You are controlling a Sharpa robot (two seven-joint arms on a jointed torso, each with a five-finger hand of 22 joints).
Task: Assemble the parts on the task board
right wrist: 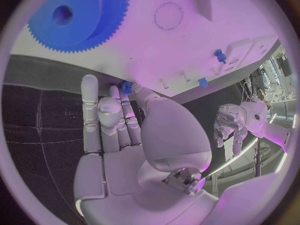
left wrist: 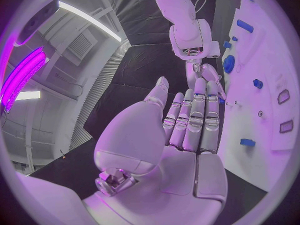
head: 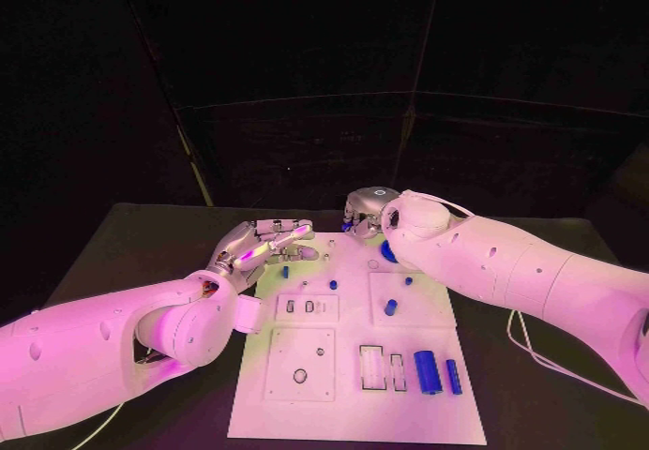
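The white task board (head: 354,412) lies in the middle of the black table. My right hand (head: 367,208) hovers at the board's far edge and pinches a small blue part (right wrist: 127,88) between thumb and a fingertip. A blue gear (right wrist: 75,16) lies flat on the board just beside that hand, also seen as the gear (head: 388,251). My left hand (head: 265,243) is at the board's far left corner, fingers straight and apart, palm (left wrist: 181,150) bare. Two blue cylinders (head: 426,372) lie near the board's front right.
Several small blue pieces (head: 391,307) are scattered over the board's middle, among rectangular and round recesses (head: 300,376). Black table (head: 149,244) surrounds the board on all sides. A white cable (head: 535,352) trails on the table at the right.
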